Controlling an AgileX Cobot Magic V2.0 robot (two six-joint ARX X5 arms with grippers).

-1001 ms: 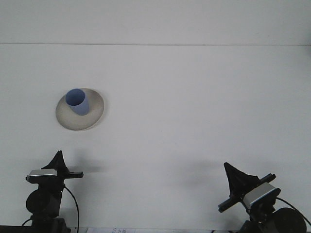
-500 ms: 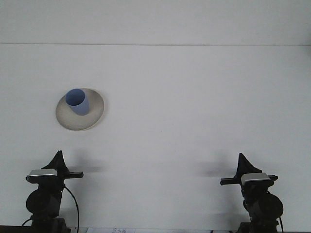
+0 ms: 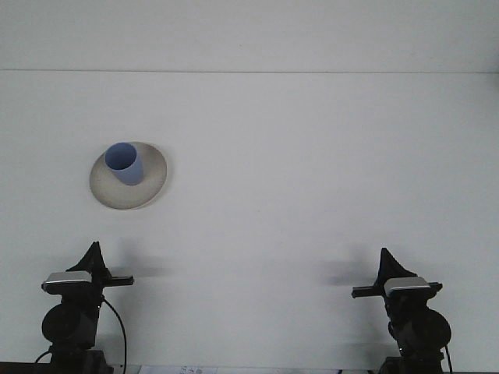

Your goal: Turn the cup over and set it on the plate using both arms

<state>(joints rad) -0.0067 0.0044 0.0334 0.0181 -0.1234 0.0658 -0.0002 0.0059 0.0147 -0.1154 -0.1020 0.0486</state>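
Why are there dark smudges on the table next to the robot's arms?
Front view: those are soft shadows, one right of the left gripper, one left of the right gripper. Light is even, with no glare; the blue cup and plate look a little fuzzy.

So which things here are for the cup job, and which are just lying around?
For the job: blue cup, standing on the plate; left gripper; right gripper.
Just lying around: nothing else shows on the white table.
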